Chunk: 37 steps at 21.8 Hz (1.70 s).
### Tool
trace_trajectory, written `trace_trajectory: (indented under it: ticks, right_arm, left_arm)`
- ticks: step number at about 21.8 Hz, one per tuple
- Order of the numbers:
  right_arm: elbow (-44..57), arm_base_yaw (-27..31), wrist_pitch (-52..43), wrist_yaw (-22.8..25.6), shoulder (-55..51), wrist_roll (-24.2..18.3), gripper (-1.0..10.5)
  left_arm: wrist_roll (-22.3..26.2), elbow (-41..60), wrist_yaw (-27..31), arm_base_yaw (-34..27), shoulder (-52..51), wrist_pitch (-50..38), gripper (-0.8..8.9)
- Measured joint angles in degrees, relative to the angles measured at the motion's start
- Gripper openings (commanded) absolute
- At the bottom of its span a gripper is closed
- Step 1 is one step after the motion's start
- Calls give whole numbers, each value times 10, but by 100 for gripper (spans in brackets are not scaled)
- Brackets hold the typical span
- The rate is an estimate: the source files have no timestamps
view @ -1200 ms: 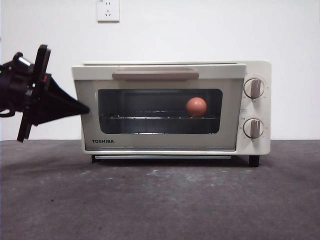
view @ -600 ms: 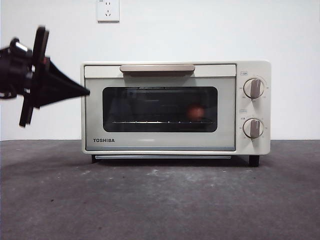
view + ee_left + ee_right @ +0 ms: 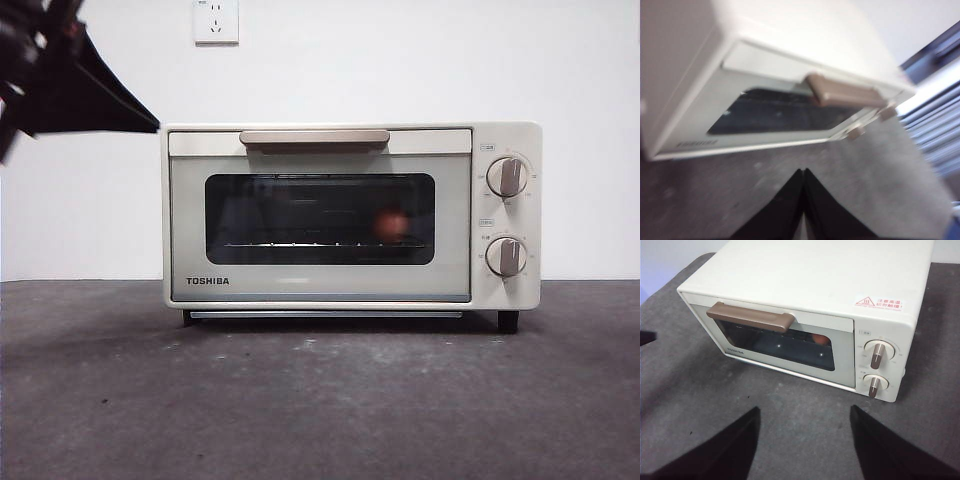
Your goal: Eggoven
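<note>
Item one, nearest: we record a dark grey table (image 3: 320, 400), its front edge bare and speckled with pale scuffs. Item two, set back toward the table's far edge and roughly central: a cream TOSHIBA toaster oven (image 3: 350, 215), standing on short black feet, its dark glass door (image 3: 320, 218) shut flush against the body, with a beige handle (image 3: 314, 137) along the door's top and two knobs (image 3: 507, 177) stacked on the panel at its right side. Item three: a reddish-brown egg (image 3: 392, 224), which we see dimly through the glass, resting on the wire rack inside the oven toward its right side. Item four: the left gripper (image 3: 803, 172), its black jaws pressed together to a point and holding nothing; in the front view it hangs at the upper left corner, its tip just beside the oven's top left corner. Item five: the right gripper (image 3: 805, 415), jaws spread wide and empty, raised over the table in front of the oven. Item six, farthest: a white wall bearing a socket (image 3: 216, 20).
</note>
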<state>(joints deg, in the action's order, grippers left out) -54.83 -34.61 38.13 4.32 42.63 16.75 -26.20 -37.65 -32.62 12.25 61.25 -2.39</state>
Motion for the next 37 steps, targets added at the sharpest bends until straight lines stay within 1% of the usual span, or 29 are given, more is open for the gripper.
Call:
trace_trajectory:
  ticks: [4, 6, 9, 10, 11, 14, 16, 20, 27, 37]
  right_arm:
    - [32, 0, -28, -8, -2, 0, 193]
    - [68, 0, -57, -22, -5, 0, 128]
    - [135, -3, -129, -54, -8, 0, 23]
    - [158, -5, -161, -67, -10, -1, -1]
    - [180, -7, -197, -75, -12, -5, 3]
    - [225, -15, -289, -76, -14, -16, 3]
    - [243, -17, -325, -75, -14, -19, 3]
    - [252, -17, -327, -69, -14, -20, 3]
    - [252, -17, -334, -26, -14, -20, 3]
    - [252, -17, -347, -26, -14, -20, 3]
  left_arm:
    - [46, 0, 90, 36, -81, 92, 6]
    - [62, 0, 135, 53, -119, 125, 6]
    - [76, 0, 186, 73, -166, 165, 6]
    - [78, 0, 197, 77, -177, 175, 6]
    - [79, 0, 206, 82, -187, 186, 6]
    - [86, 0, 214, 89, -205, 206, 6]
    - [88, 0, 216, 90, -212, 212, 6]
    - [89, 0, 218, 90, -216, 213, 6]
    - [89, 0, 218, 90, -215, 213, 6]
    - [90, 0, 218, 90, -215, 213, 6]
